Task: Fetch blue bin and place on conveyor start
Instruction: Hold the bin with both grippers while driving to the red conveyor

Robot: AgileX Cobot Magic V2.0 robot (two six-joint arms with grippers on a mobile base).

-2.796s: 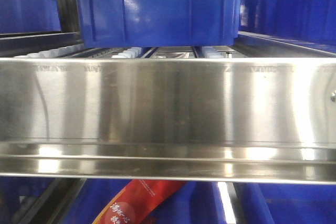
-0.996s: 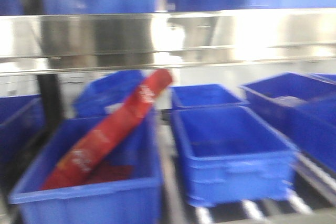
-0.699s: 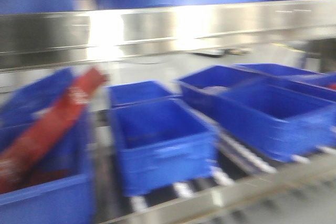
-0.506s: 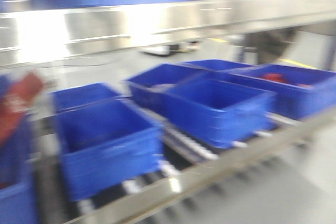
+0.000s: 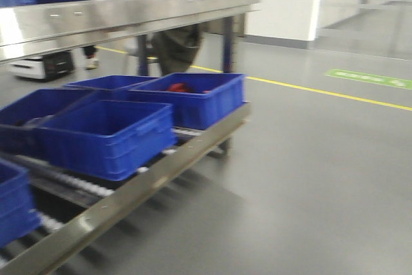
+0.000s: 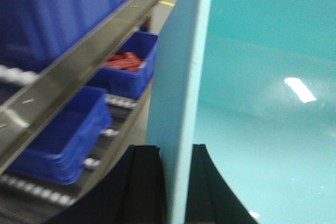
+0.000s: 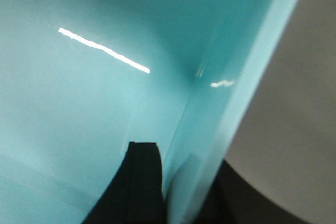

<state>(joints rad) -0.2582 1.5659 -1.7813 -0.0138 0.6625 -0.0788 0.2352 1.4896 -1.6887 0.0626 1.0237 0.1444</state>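
Bin (image 6: 252, 77) walls pinched: one by left gripper (image 6: 176, 184), one by right gripper (image 7: 181, 195). Bin to be kept level, clear of rack (image 5: 129, 11); conveyor unseen.

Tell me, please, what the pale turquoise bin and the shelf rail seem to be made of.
The blue bin looks like moulded plastic, smooth and glossy: its even turquoise walls carry sharp bright light streaks. The shelf rail looks like stainless steel with a shiny, perhaps brushed finish: it is silver-grey with broad glare, though blur hides fine detail.
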